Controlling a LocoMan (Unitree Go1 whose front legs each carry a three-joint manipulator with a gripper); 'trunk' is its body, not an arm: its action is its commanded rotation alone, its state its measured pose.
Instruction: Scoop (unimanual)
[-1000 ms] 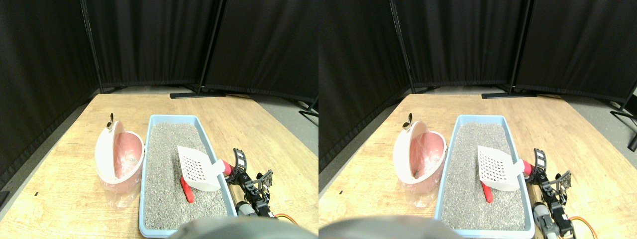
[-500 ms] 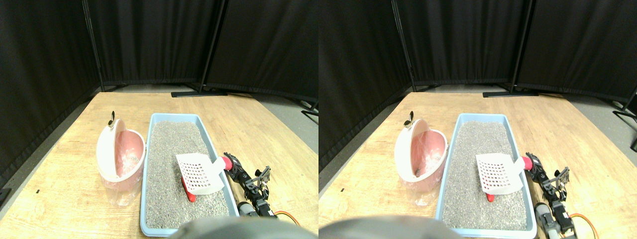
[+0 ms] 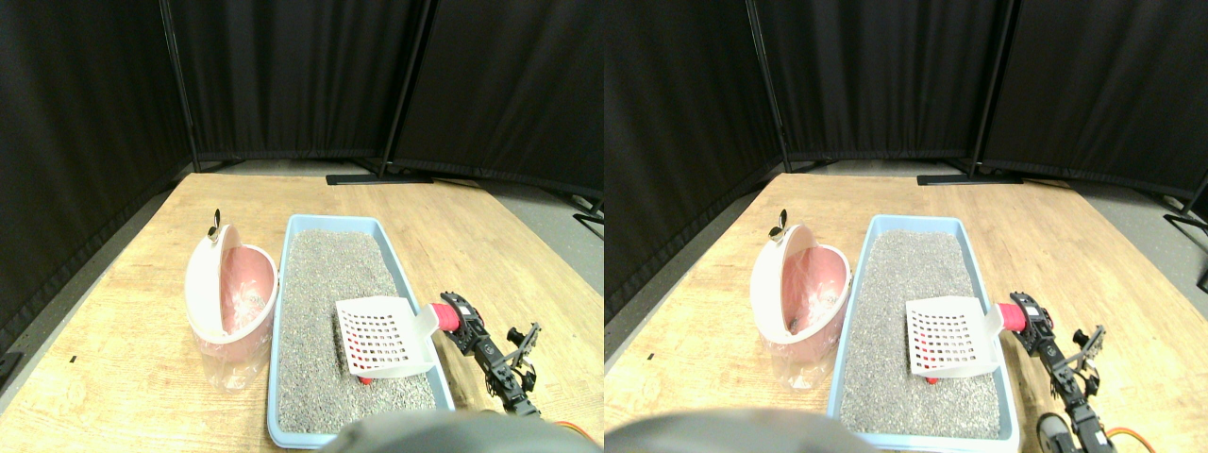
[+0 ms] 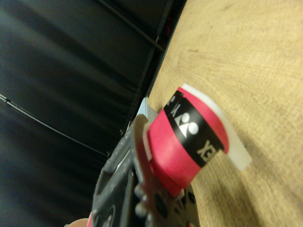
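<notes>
Reaching in from the lower right, the right gripper (image 3: 451,314) meets the red-wrapped handle (image 3: 445,316) of the white scoop (image 3: 382,337) just outside the right rim of the blue litter tray (image 3: 279,311). In the wrist view the wrapped handle (image 4: 187,137) lies against the dark jaw frame (image 4: 125,179), but whether the jaws are clamped on it I cannot tell — the gap between them is hidden. The scoop's slotted blade lies low and nearly flat over the grey litter (image 3: 326,283) in the near right part of the tray. A red object (image 3: 364,380) is under the blade; only its end shows at the near edge, and some red shows through the slots. To the left of the tray, just beside it, stands the pink bin (image 3: 231,300) with its white lid tilted open — all on the wooden tabletop (image 3: 123,311).
</notes>
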